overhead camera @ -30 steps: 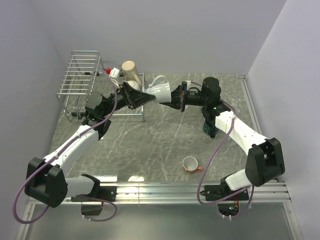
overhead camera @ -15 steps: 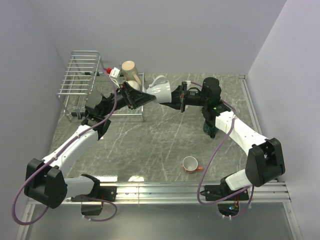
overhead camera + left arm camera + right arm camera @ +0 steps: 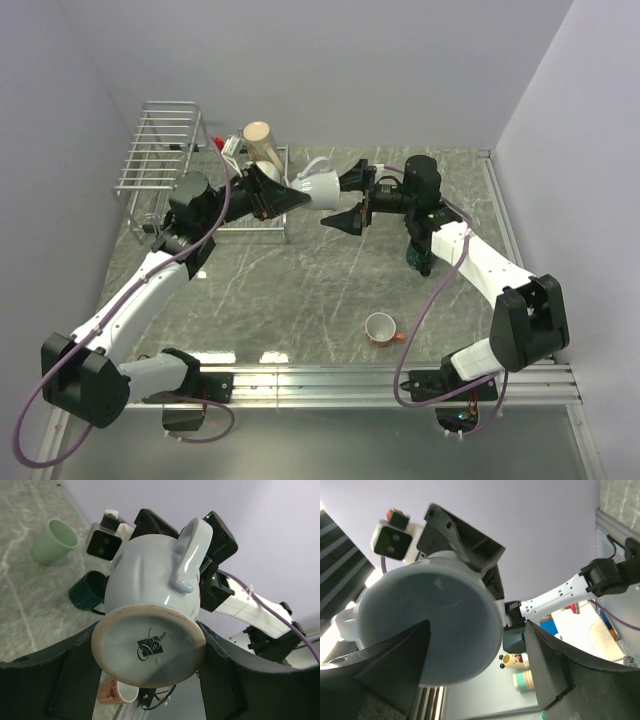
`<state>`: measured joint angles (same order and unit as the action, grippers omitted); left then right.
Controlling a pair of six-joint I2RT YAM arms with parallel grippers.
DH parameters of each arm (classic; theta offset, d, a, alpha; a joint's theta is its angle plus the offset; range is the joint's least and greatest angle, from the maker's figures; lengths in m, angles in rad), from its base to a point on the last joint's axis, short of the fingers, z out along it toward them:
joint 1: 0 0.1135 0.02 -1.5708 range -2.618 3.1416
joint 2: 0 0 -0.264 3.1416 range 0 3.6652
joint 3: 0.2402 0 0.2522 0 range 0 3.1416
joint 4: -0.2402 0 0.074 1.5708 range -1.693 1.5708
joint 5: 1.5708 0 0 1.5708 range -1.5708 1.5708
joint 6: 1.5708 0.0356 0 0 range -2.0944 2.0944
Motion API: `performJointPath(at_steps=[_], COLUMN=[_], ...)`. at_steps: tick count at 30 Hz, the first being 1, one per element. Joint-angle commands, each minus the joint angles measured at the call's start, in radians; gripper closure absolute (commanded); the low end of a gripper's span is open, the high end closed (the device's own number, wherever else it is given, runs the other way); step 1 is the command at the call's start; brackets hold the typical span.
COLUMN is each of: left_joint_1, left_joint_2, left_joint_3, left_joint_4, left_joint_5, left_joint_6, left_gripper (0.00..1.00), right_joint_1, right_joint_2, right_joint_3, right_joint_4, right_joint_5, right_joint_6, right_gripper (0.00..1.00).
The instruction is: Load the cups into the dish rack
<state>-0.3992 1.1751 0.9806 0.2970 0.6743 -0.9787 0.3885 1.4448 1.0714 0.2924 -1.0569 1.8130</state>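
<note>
Left wrist view: the left gripper (image 3: 150, 652) has its two dark fingers pressed against the foot of the pale blue mug (image 3: 152, 587), one on each side, pinching it. The mug's stamped base faces this camera and its handle stands up and to the right in the picture.

From the top external view the mug (image 3: 313, 187) lies on its side in the air. Its long axis runs roughly level, base toward the left gripper (image 3: 283, 196) and mouth toward the right arm, with the handle on the far-wall side. The right gripper (image 3: 342, 197) is spread wide, one finger on either side of the mug's rim (whether either touches it I cannot tell). Its wrist view looks straight into the mug's mouth.

The mug hangs just beside the right end of the dish rack (image 3: 160, 140), where a taller beige mug (image 3: 260, 140) stands. A dark green mug (image 3: 418, 258) sits below the right arm, and a small orange-red mug (image 3: 380, 327) is nearer the bases.
</note>
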Motion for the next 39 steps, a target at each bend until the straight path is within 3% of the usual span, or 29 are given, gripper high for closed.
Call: performJointPath(at_steps=[1,7,9,11,12,16,29,39], left_joint_1=[0.003,0.014,0.014,0.016,0.017,0.016,0.02,0.026], left_joint_2=[-0.066,-0.077,-0.054,-0.02,-0.009,0.046,0.388,0.584], left_joint_3=[0.058,0.072,0.122,0.174,0.191,0.282,0.547,0.655], left_joint_4=[-0.107,-0.29,-0.389,-0.51,-0.563,-0.651,-0.967,-1.052], left_joint_5=[-0.088,-0.208,-0.293,-0.349,-0.389,-0.479,-0.843,-0.894], left_joint_6=[0.095,0.162,0.22,0.271,0.288,0.351,0.508,0.494], left_gripper=[1.0,1.0,1.0,1.0,1.0,1.0,1.0,1.0], right_joint_1=[-0.005,-0.01,-0.028,-0.069,-0.085,-0.164,-0.238,-0.272], right_joint_2=[0.011,0.022,0.016,0.02,0.022,0.032,-0.067,-0.093], right_joint_3=[0.05,0.064,0.082,0.119,0.158,0.18,0.035,-0.011], right_joint_4=[-0.019,-0.16,-0.247,-0.495,-0.686,-0.967,-1.033,-1.049], right_joint_5=[-0.015,-0.006,0.017,0.058,0.116,0.257,0.327,0.322], right_joint_6=[-0.052,-0.167,-0.286,-0.432,-0.596,-0.872,-1.014,-1.046], right_gripper=[0.16,0.16,0.16,0.16,0.16,0.16,0.17,0.18])
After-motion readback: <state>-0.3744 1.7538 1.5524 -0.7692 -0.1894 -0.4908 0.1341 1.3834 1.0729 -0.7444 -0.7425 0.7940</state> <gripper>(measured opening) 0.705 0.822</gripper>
